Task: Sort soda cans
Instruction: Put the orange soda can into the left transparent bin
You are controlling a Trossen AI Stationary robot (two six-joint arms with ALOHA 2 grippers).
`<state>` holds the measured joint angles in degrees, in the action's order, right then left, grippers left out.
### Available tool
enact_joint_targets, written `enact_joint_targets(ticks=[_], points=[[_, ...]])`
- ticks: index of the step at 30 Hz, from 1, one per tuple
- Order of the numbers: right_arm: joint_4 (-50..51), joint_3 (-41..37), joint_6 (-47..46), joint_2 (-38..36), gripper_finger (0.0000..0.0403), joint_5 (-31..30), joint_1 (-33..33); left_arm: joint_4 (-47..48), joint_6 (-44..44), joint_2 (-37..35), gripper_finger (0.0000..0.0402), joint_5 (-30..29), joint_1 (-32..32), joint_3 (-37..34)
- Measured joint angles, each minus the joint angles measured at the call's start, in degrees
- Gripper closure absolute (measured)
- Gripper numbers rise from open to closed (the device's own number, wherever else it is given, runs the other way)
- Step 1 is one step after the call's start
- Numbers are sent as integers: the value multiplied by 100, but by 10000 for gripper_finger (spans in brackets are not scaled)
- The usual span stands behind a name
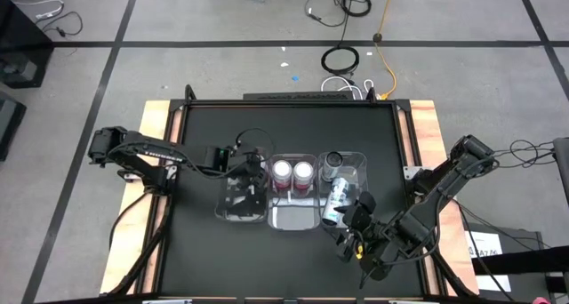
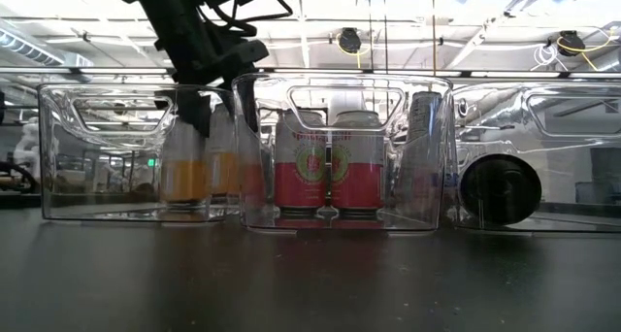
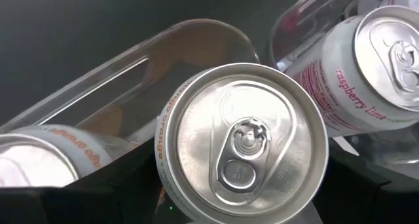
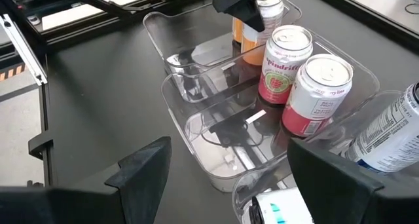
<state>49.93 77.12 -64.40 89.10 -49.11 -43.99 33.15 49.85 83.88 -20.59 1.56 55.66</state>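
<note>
My left gripper (image 1: pixel 253 168) straddles an upright orange can (image 3: pixel 242 142) in the left clear bin (image 1: pixel 229 208), fingers wide beside its smooth walls. Two red cans (image 1: pixel 292 172) stand in the middle bin. My right gripper (image 1: pixel 354 222) hovers open near the grey cans (image 1: pixel 339 194).

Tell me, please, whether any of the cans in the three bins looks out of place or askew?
Yes: in the right bin, one dark can lies on its side, its round end facing the low camera, while the other dark can stands upright. The red cans in the middle bin and the orange cans in the left bin stand upright.
</note>
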Motion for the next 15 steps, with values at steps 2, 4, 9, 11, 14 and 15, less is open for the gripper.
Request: enact_joint_targets(ticks=[2, 4, 9, 11, 14, 15], points=[[0, 0, 47, 0, 105, -1, 0, 2, 37, 0, 84, -32, 7, 2], [0, 0, 58, 0, 105, 0, 0, 9, 141, 0, 84, -74, 5, 4], [-1, 0, 58, 0, 105, -1, 0, 20, 516, 18, 84, -184, 5, 7], [-2, 0, 57, 0, 105, -1, 0, 7, 524, 33, 84, -232, 7, -7], [-4, 0, 58, 0, 105, -1, 0, -125, 533, 31, 84, -389, 4, -120], [-7, 0, 59, 0, 105, -1, 0, -135, 533, 31, 84, -416, 4, -143]])
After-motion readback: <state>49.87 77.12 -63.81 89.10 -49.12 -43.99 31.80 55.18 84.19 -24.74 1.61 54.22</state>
